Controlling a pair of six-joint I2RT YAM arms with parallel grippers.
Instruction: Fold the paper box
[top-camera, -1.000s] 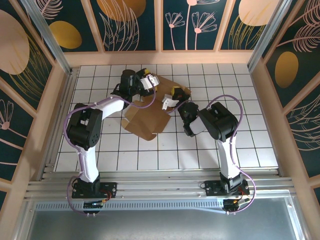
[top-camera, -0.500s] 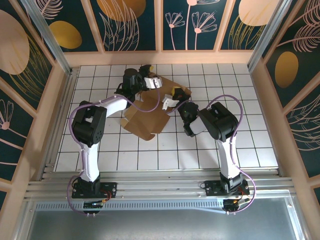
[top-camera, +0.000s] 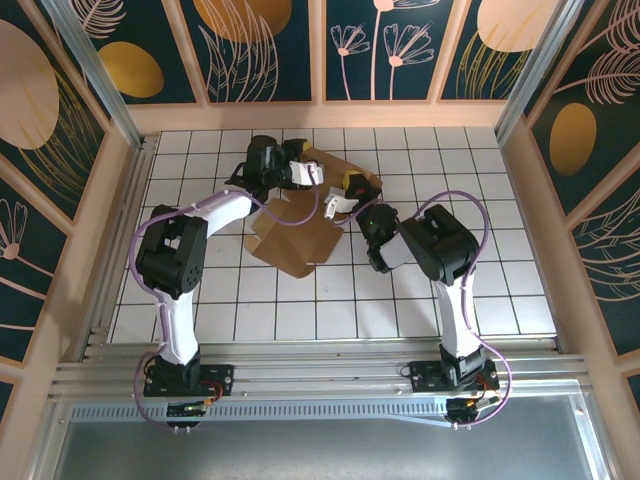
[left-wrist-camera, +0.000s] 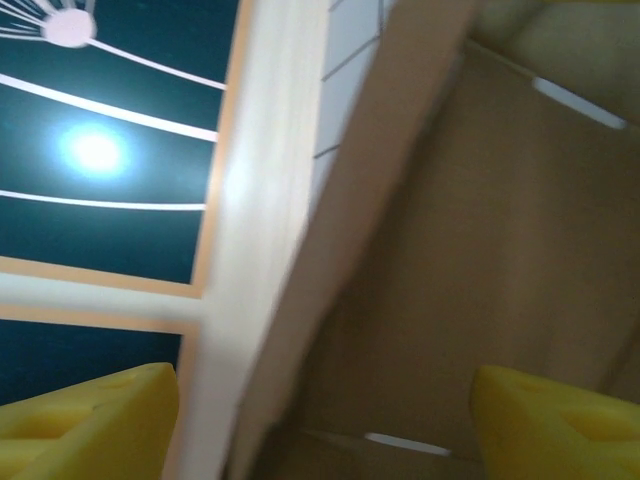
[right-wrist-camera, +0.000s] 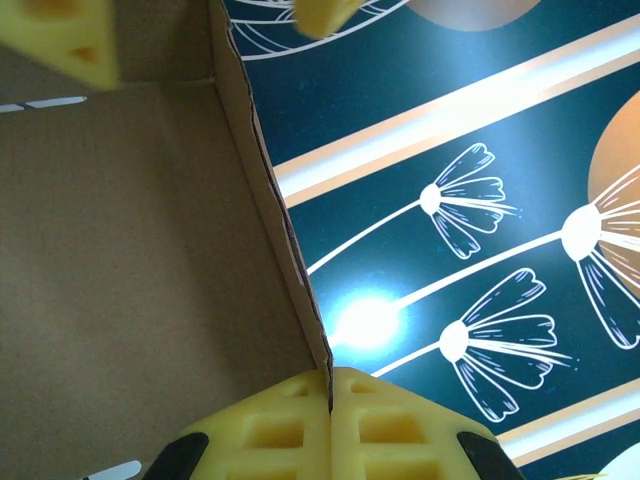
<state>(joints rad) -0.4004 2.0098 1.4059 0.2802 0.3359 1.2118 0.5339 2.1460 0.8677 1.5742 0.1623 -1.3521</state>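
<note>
The paper box (top-camera: 295, 238) is a brown cardboard sheet with flaps raised, lying on the white tiled table in the top view. My left gripper (top-camera: 306, 172) is at its far edge, open. In the left wrist view its yellow pads (left-wrist-camera: 90, 420) stand wide apart, either side of an upright cardboard flap (left-wrist-camera: 330, 300). My right gripper (top-camera: 340, 197) is at the box's right side. In the right wrist view it (right-wrist-camera: 330, 405) is shut on the edge of a raised flap (right-wrist-camera: 270, 200), with the box's inner face (right-wrist-camera: 120, 280) to its left.
Wooden walls with dark floral panels (top-camera: 320, 45) enclose the table on three sides. An aluminium rail (top-camera: 320, 375) runs along the near edge by the arm bases. White tiles (top-camera: 500, 280) lie bare to the right and front of the box.
My left gripper swung toward the back wall, then came back down to the box's far flap. The right gripper has stayed shut on its flap.
</note>
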